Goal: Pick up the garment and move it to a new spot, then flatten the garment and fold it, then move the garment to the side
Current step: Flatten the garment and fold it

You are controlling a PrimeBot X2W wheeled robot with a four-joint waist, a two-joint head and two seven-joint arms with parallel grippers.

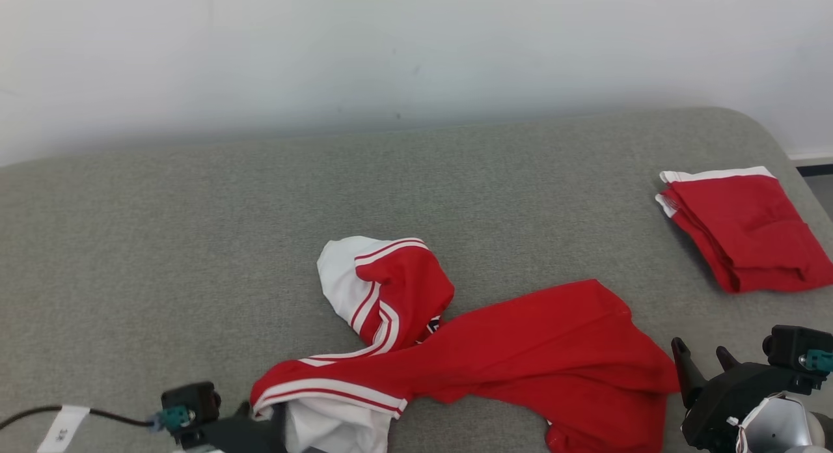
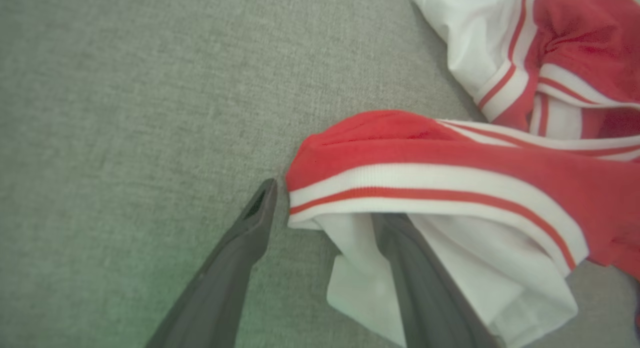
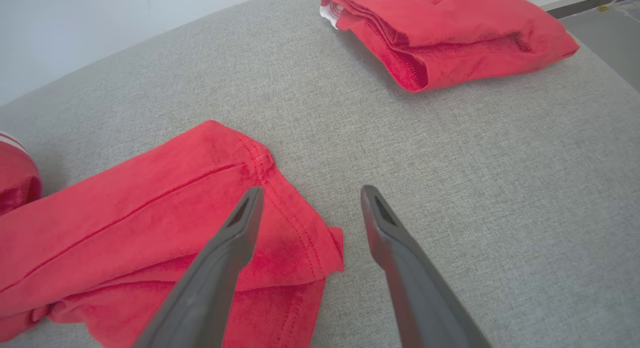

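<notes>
Grey cushion (image 1: 195,245): seen under a pale wall (image 1: 390,49).
Garment (image 1: 520,349): red and white, laid crumpled across the lower middle of the head view, lower edge cut off.
Left gripper (image 2: 322,208): held spread; one fingertip is hidden under the edge of the striped cuff, over the white cloth.
Right gripper (image 3: 310,198): held spread, one finger over the red hem.
Folded pile (image 1: 742,232): red, laid at the upper right, corner cut off.

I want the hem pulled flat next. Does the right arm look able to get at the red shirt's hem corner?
Probably yes: the right end effector hangs open right at the red shirt's hem corner, one finger over the cloth, nothing in between.
</notes>
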